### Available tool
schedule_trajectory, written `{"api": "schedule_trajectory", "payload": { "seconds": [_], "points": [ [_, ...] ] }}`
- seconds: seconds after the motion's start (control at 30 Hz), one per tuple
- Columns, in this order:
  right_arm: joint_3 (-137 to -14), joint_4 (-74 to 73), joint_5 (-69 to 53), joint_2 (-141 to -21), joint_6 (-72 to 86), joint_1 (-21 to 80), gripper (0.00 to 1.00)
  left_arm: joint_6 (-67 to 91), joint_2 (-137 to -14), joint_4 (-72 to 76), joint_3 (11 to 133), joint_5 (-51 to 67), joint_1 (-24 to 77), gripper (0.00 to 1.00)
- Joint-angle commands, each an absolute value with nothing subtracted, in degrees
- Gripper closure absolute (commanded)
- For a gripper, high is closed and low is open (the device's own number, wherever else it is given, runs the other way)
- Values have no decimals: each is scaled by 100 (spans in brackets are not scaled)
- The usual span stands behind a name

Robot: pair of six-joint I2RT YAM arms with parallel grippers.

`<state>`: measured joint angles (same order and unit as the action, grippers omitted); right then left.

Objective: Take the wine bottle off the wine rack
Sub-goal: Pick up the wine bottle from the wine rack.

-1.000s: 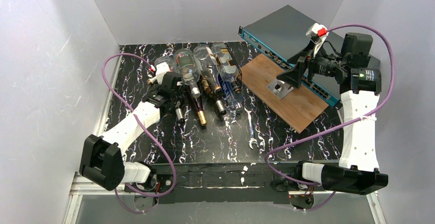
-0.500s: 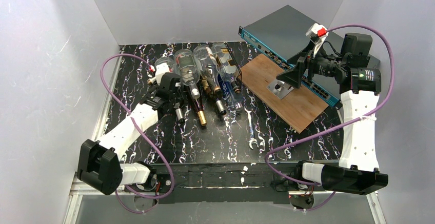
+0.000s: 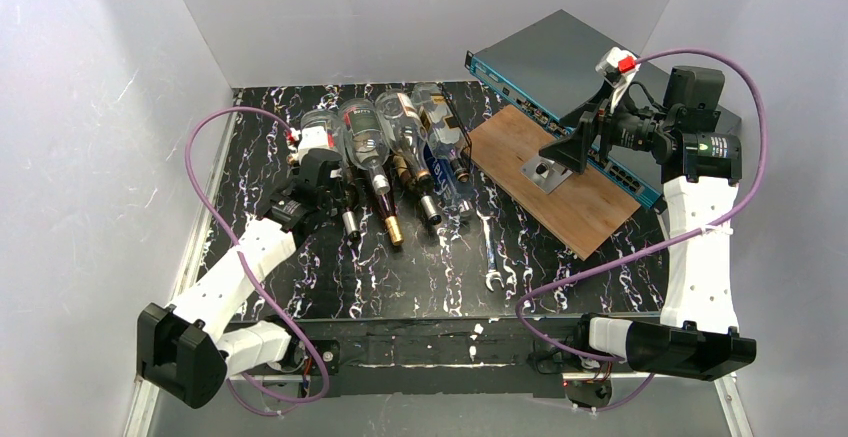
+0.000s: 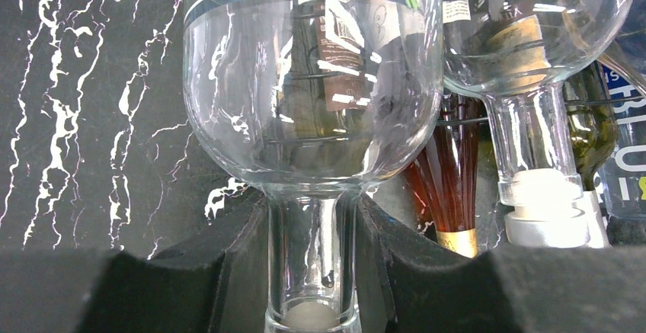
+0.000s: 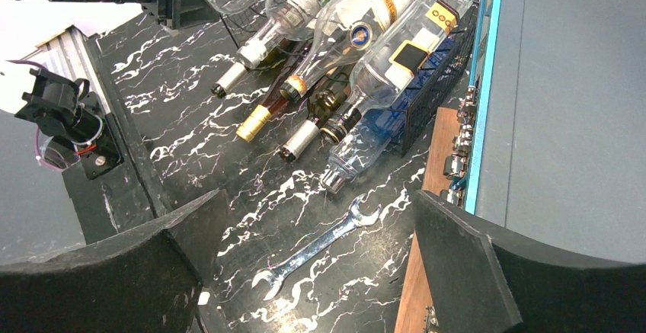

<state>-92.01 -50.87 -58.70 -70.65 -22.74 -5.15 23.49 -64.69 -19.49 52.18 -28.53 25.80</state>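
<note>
Nearby, my left gripper [image 4: 314, 226] has its black fingers [image 4: 228, 272] closed on the neck of a clear bottle [image 4: 312, 104], which lies at the left end of the rack [image 5: 430, 108]. To do this well, I would draw it back along its own axis, slowly and slightly raised, so its neighbours do not roll. My right gripper [image 5: 312, 222] hangs wide apart, holding nothing, well off to the right. Counting: one spanner [image 5: 316, 245], one rack, and about seven bottles in two layers; overlap makes that unsure.
</note>
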Motion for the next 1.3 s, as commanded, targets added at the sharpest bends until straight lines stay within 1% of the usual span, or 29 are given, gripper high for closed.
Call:
{"api": "schedule_trajectory", "payload": {
  "seconds": [0.0, 0.2, 0.37, 0.7, 1.27],
  "points": [
    [-9176, -4884, -5985, -6972, -2269, -532, 0, 2244, -6063, -1234, 5354, -3468, 2593, 100],
    [-9148, -4858, -5978, -6970, -2259, -531, 0, 2861, -6215, -1431, 5489, -3769, 2675, 100],
    [-9144, -4859, -5977, -6985, -2250, -536, 0, 3053, -6278, -1433, 5586, -4177, 2839, 100],
    [-9132, -4840, -5977, -6996, -2250, -532, 0, 2767, -6130, -1146, 5626, -4720, 3062, 100],
    [-9097, -4815, -5959, -6979, -2232, -532, 0, 2602, -5802, -998, 5722, -4868, 3203, 100]
  ]
}}
